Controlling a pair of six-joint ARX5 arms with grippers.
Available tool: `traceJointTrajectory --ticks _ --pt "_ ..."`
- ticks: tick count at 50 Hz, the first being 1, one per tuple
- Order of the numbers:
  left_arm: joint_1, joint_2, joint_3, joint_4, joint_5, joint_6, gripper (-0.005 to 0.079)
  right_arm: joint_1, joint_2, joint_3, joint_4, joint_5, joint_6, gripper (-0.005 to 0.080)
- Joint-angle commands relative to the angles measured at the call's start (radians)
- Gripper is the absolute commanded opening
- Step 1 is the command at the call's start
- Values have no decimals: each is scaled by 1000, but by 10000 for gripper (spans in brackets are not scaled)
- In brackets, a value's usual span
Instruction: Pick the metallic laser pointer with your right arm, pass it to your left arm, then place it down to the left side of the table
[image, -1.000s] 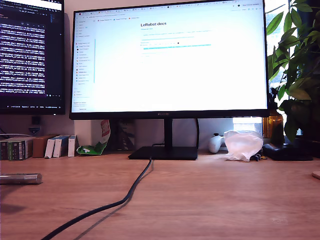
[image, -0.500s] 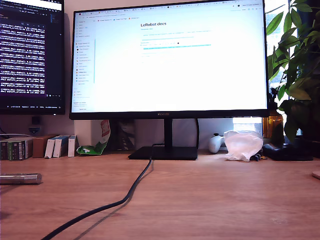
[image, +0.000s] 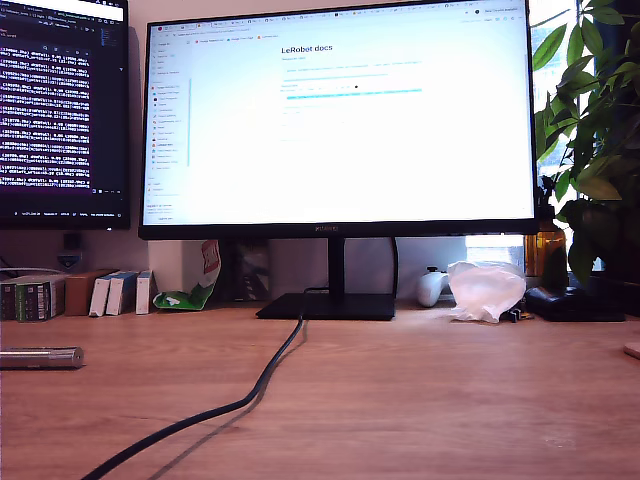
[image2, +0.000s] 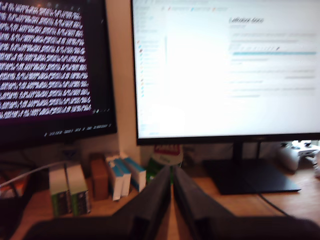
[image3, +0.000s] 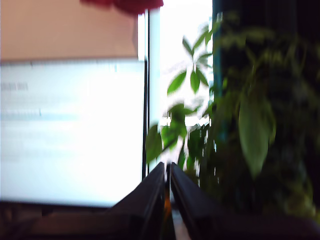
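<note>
Exterior view first: the metallic laser pointer (image: 40, 357) lies flat on the table (image: 420, 400) at the exterior view's left edge, its length running across the picture, nothing touching it; a black cable (image: 262, 378) snakes from the monitor stand (image: 328, 305) toward the near edge, well apart from the pointer; the big monitor (image: 340, 120) glows white, a dark terminal screen (image: 62, 110) sits at the exterior view's left, a plant (image: 590, 140) at its right; neither arm shows here.

First wrist view: my first gripper (image2: 172, 172) points at both screens and the small boxes (image2: 70, 190) beneath them, fingers pressed together, nothing between them.

Second wrist view, blurred: my second gripper (image3: 167, 167) aims at the plant (image3: 250, 125) and the monitor's edge; fingers together, only a sliver of gap, holding nothing.
</note>
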Motion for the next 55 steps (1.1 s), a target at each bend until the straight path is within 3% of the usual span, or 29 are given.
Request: traceJointTrajectory --ticks 1,15,26,39,55 --pt "-3 -4 -35 20 -9 23 -23 3 -6 -47 7 1 -4 -11" --pt "-3 -4 -35 -69 -62 68 -23 3 -6 -72 -122 1 -47 -11" --pt "-3 -4 -35 -327 -163 76 -24 3 -5 -70 -430 28 -51 -11" --pt "-3 -2 -35 -538 -167 72 -23 3 -5 -69 -427 27 -41 -11" --pt "-3 -2 -35 -538 -166 72 -24 3 -5 -69 -427 27 -41 -11"
